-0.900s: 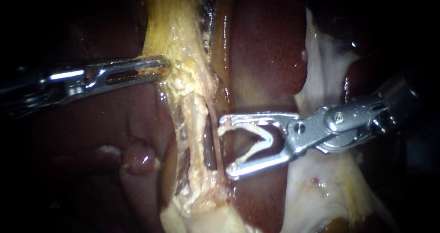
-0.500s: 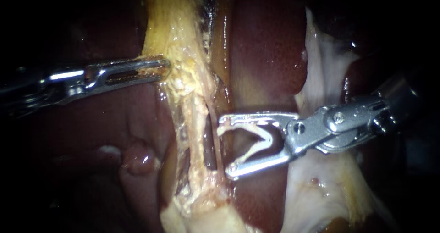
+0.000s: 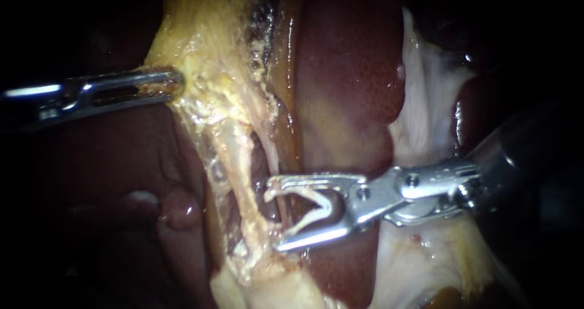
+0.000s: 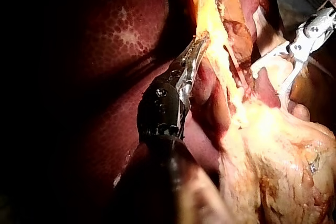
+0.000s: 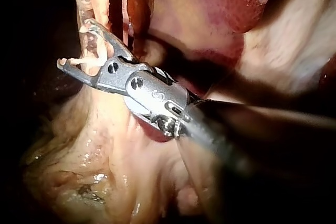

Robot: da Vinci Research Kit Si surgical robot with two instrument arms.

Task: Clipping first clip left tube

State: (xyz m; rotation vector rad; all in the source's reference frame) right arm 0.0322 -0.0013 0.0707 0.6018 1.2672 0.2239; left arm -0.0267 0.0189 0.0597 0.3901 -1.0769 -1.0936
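Between the jaws of the right instrument, which stand wide apart, an open whitish clip is carried, one leg lying along each jaw so that it is touched from both sides. Just at the tips of these jaws a darker tube is seen, running lengthwise across the mouth of the clip; whether it is already inside the mouth or only just ahead of it cannot be told. Beyond that tube, further from the tips, a broader pale tube is stretched alongside it, with a narrow dark gap between the two. Which of them is meant as the left tube cannot be told with certainty. The left instrument is closed on yellow tissue where the two tubes merge into it, and the band is held taut. In the left wrist view the same grip is shown, the jaws clamped on the edge of the yellow band, with the right instrument well apart beyond it. In the right wrist view the clip is seen between the parted jaws, against the pale strands. Behind the right instrument's jaws the dark red liver is exposed.
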